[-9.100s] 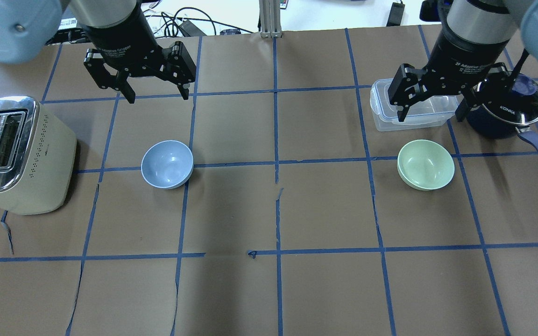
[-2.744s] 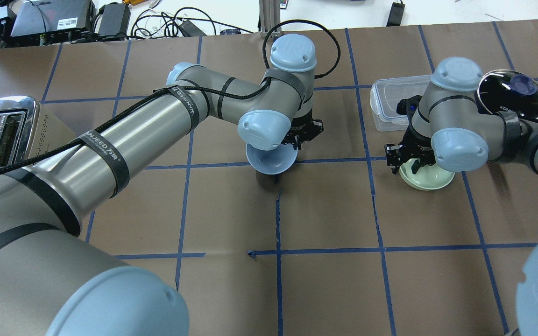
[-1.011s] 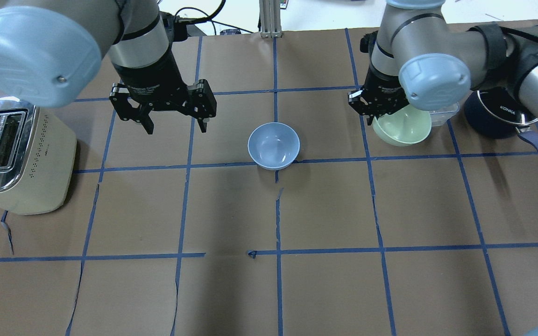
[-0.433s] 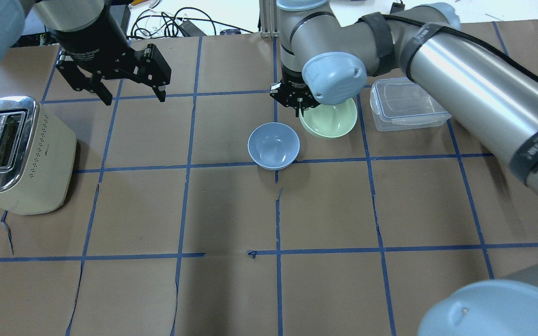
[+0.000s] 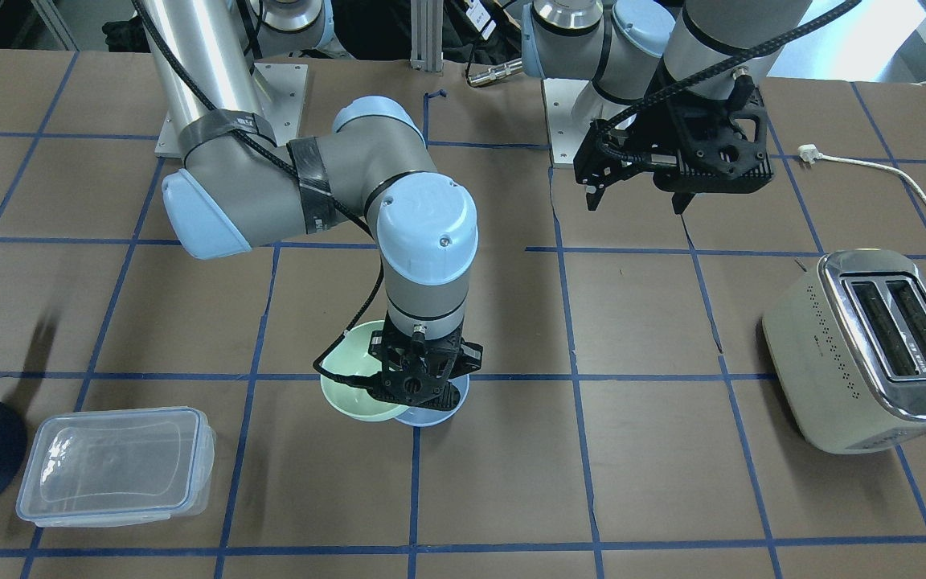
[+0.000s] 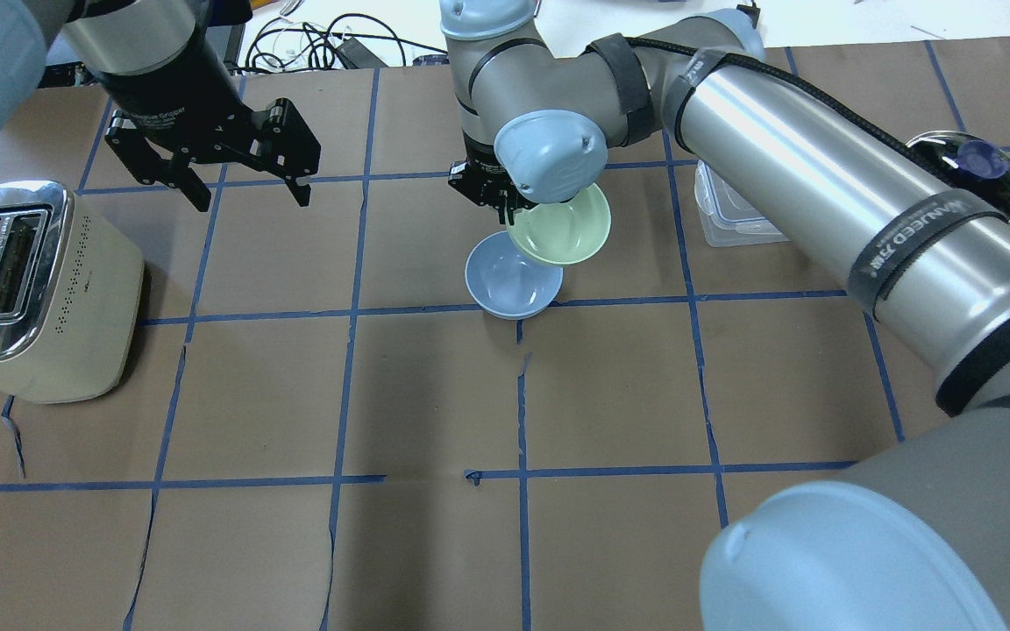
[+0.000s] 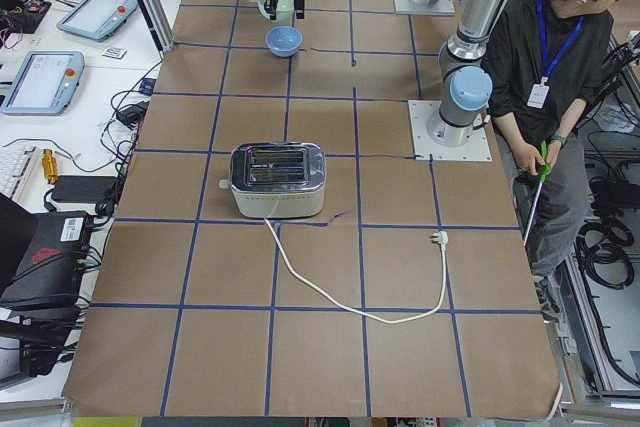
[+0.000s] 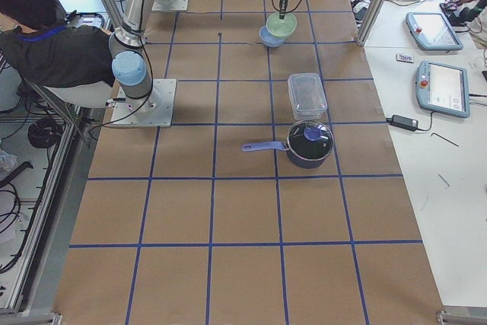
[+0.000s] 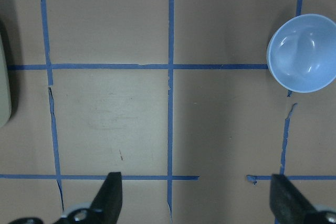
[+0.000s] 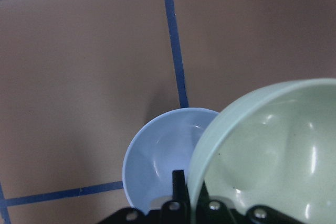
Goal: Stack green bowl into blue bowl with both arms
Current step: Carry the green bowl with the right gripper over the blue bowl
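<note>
The blue bowl (image 6: 505, 285) sits upright on the brown table near its middle; it also shows in the left wrist view (image 9: 303, 53). My right gripper (image 6: 499, 198) is shut on the rim of the green bowl (image 6: 562, 226) and holds it tilted, just above and partly over the blue bowl's far right edge. In the right wrist view the green bowl (image 10: 273, 150) overlaps the blue bowl (image 10: 157, 166). My left gripper (image 6: 252, 202) is open and empty, raised over the table's back left, apart from both bowls.
A cream toaster (image 6: 32, 289) stands at the left edge, its white cord (image 5: 897, 173) trailing behind it. A clear lidded container (image 6: 724, 223) and a dark blue saucepan (image 6: 970, 166) stand at the back right. A person (image 7: 540, 77) sits beside the robot base.
My right gripper has carried the green bowl leftward, from beside the blue bowl to partly over it. My left gripper has stayed open at the back left.
</note>
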Available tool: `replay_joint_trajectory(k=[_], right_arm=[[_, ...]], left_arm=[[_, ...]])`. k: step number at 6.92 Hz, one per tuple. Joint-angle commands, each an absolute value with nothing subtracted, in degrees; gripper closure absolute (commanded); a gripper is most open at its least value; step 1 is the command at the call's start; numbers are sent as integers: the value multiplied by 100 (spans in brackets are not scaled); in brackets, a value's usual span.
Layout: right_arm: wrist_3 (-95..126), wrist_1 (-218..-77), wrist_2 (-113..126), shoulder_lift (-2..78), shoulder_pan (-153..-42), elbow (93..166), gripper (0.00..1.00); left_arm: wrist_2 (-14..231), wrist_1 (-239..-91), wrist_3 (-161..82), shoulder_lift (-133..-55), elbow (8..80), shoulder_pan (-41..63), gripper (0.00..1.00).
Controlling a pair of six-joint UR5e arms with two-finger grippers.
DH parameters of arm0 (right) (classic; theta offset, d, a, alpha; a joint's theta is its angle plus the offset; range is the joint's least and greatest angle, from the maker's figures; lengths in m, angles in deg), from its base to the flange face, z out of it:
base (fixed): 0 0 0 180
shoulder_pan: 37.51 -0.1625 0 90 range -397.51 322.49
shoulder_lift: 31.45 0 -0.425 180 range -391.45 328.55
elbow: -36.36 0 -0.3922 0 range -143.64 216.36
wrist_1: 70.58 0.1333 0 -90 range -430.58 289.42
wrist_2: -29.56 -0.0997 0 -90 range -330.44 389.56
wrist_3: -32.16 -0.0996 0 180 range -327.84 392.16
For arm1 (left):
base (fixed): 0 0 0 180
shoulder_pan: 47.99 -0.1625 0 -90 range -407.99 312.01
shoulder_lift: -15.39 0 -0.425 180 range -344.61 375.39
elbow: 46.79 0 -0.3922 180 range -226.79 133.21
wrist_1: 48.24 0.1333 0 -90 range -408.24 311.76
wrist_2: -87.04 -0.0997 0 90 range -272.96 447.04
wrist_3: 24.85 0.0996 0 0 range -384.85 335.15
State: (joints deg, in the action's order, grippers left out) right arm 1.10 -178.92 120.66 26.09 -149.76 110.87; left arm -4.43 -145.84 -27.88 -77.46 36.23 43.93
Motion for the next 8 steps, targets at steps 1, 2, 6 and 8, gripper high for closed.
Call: replay_joint_trajectory(k=[1,2,6,8], right_arm=[[-10,-17912,12053,2410,-15080,11010,100],[-19,-17895,12044,2375,-15098,11010,100],[-273,-17877,12044,2269,-15256,11019,100],[-274,-17903,12053,2225,-15256,11019,87]], left_arm=[[-436,-14580,-2793,-7742,3635,4359,0],[-436,-14580,-2793,-7742,3627,4350,0],[-445,-14598,-2801,-7742,3618,4324,0],[-454,-14598,-2810,-7734,3618,4324,0]])
